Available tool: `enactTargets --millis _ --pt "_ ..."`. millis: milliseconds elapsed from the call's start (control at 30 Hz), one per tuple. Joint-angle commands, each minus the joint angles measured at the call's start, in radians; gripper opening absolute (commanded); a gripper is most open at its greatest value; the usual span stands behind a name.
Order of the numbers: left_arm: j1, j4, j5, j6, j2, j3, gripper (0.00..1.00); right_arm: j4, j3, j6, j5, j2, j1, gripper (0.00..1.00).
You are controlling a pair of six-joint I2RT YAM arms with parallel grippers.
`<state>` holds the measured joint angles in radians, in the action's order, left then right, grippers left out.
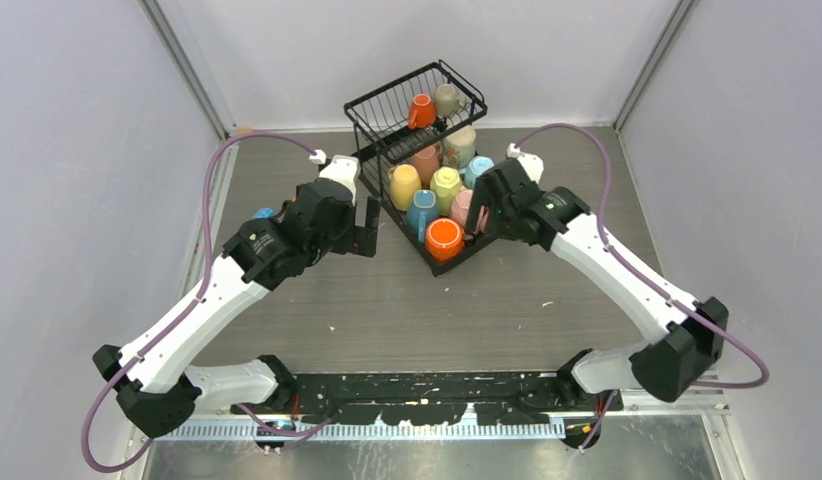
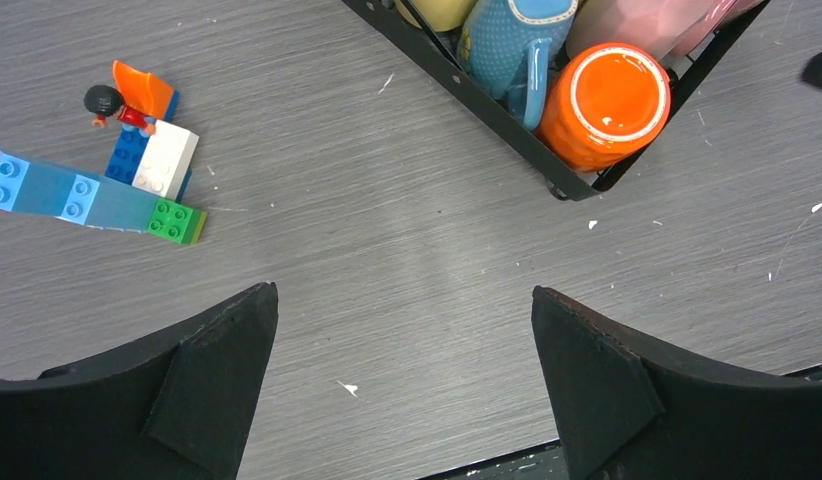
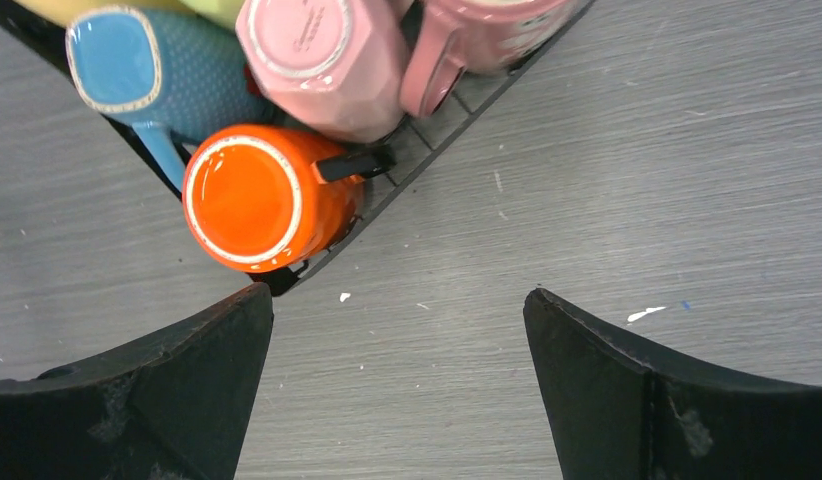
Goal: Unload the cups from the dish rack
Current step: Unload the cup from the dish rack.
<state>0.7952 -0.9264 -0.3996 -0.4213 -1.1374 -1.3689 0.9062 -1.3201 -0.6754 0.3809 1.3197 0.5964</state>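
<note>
Centrally, at the far side of the table (image 1: 437,320), the dish rack (image 1: 409,236) is a black wire frame with a raised upper basket and a lower slotted tray. It sits at an angle, with one tray corner pointing toward the arm bases. The cups are small glossy handled mugs. Those at the near corner stand inverted, base upward.

Count, top view:
- Upper basket: two cups, the upper orange cup (image 1: 421,110) and the grey-beige cup (image 1: 447,98).
- Lower tray: eight cups visible, namely the salmon cup (image 1: 425,160), beige cup (image 1: 460,145), yellow cup (image 1: 404,185), yellow-green cup (image 1: 446,187), light blue cup (image 1: 477,170), dotted blue cup (image 1: 422,210), pink cup (image 1: 462,208) and corner orange cup (image 1: 444,238).
- The right wrist view adds a second pink cup (image 3: 487,30), touching the first.
- One toy-brick assembly (image 2: 97,190) lies on the table, left of the rack.

Left gripper (image 2: 402,300): jaws spread wide, holding nothing, over bare table. The corner orange cup lies ahead and to the right, well apart from the jaws.

Right gripper (image 3: 397,300): jaws spread wide, holding nothing. The corner orange cup lies ahead toward the left of that view, near one fingertip and not between the jaws.
</note>
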Motion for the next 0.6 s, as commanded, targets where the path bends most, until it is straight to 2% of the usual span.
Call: enactTargets --millis 0,300,567 --pt "-0.009 0.004 0.007 0.016 0.019 -0.006 1.00 -0.051 -0.058 0.015 -0.018 0.067 0.048 1.00" --pt "-0.017 -0.018 0.023 0.021 0.027 -0.001 1.00 -0.161 -0.085 0.146 -0.151 0.205 0.094 1.00" --pt "-0.017 -0.029 0.032 0.012 0.032 0.008 1.00 -0.140 -0.095 0.092 -0.084 0.200 0.011 1.00"
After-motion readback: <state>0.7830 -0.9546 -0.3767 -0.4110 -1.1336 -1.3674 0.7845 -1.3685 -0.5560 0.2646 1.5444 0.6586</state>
